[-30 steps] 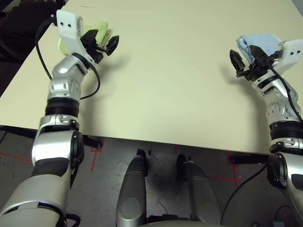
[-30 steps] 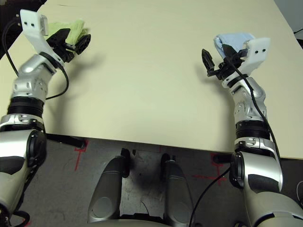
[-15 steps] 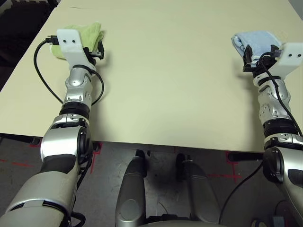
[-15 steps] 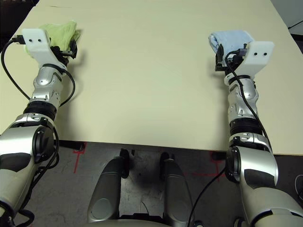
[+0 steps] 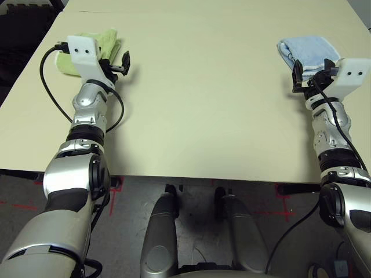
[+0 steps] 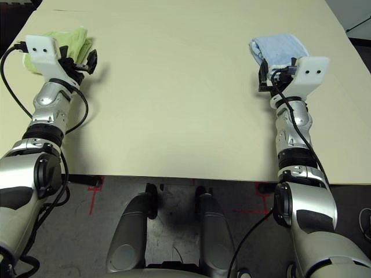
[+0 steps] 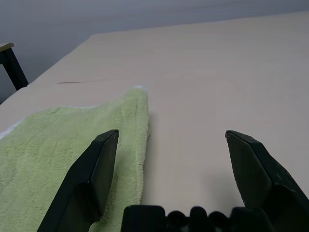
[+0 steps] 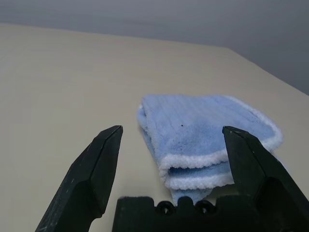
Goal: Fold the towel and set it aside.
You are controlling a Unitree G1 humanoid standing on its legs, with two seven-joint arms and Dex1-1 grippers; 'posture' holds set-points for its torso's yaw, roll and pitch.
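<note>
The towel [image 5: 93,49], light green, lies folded near the far left corner of the cream tabletop [image 5: 203,98], partly hidden in the head views behind the white wrist block of the left arm. The left end effector [image 5: 116,61] sits low at the towel's inner edge, and the left wrist view shows what the head views cannot: its 2 black fingers [image 7: 89,183] are spread wide and hold nothing, 1 finger in front of the green terry cloth, the other over bare tabletop. That view also shows a thin white edging along the towel's far border. On the opposite side, a smaller light blue towel [image 6: 277,49] rests folded near the far right edge. The right end effector [image 6: 268,75] is just short of it, and the right wrist view shows its fingers [image 8: 91,169] likewise wide apart and empty, with the blue towel's stacked white-trimmed layers framed between them.
</note>
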